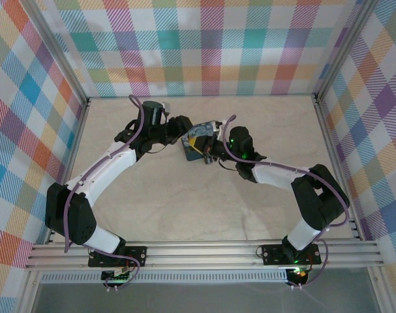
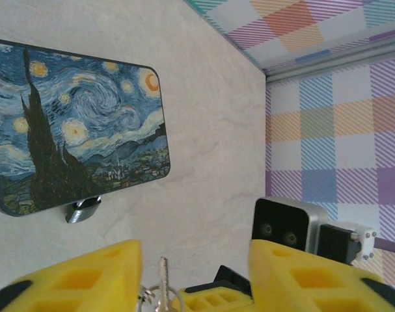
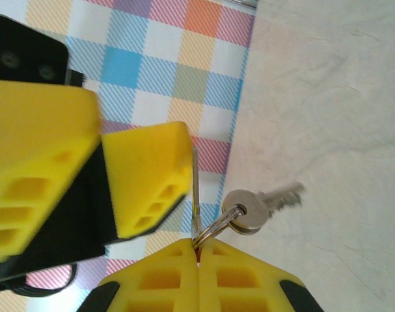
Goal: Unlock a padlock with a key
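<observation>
1. Nearest my left wrist camera, short of the tin (image 2: 73, 117), the left gripper (image 2: 196, 255) had its fingers well apart and touched nothing.
2. In that gap stood the key (image 2: 163, 278), its long axis running roughly toward the tin's near edge. The right gripper (image 3: 198, 252) had its fingers pressed together on the key's head, with the key ring (image 3: 218, 224) and a spare key (image 3: 275, 198) hanging just beside them.
3. Further on, the padlock (image 2: 83, 210) lay against the tin's near edge, partly tucked beneath it and off to the left of the key's tip. Only a silvery part showed, and I could not see the keyhole.
4. I judged that the next move depended on that leftward offset. The right arm carried the key, and the free left hand seemed better placed to steady the lock.
5. The tin's lid bore a swirling starry-night painting. I could read no brand or writing anywhere.
6. Beyond the tin stood the plaid wall (image 2: 334, 130).
</observation>
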Controlling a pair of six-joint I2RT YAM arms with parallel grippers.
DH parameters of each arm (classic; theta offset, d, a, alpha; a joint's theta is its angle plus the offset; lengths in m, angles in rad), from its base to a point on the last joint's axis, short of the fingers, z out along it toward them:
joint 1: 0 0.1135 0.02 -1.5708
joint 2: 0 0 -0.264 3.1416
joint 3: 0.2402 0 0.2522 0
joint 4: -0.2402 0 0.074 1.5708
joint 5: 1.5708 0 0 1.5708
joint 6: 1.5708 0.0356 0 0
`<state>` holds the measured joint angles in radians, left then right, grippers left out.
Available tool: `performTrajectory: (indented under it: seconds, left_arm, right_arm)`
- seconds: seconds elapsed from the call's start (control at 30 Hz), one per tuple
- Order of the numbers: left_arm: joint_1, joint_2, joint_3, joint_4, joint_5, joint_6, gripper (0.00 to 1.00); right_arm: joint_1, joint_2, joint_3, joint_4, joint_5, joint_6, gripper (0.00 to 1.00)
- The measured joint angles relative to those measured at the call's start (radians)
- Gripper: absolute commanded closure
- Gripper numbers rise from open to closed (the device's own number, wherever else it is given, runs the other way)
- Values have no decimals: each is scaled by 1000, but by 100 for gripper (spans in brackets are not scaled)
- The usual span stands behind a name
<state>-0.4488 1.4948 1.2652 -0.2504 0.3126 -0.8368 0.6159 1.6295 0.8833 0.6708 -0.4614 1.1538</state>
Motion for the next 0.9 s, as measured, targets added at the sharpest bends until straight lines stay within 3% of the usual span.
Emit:
performTrajectory:
  seconds: [0.17,0.53,0.9]
  left_arm:
    - [14,-2,10,-70,34,47,54]
    - [26,132,152,-326,372,397,56]
    - [26,135,157,-454,491,582,62]
  right_arm:
    - [0,-40,-22,-105,-25,-115,100]
    - [-12,-135,8,-439,-214,-484,100]
    - [-54,-154,10,-560,-326,-611,100]
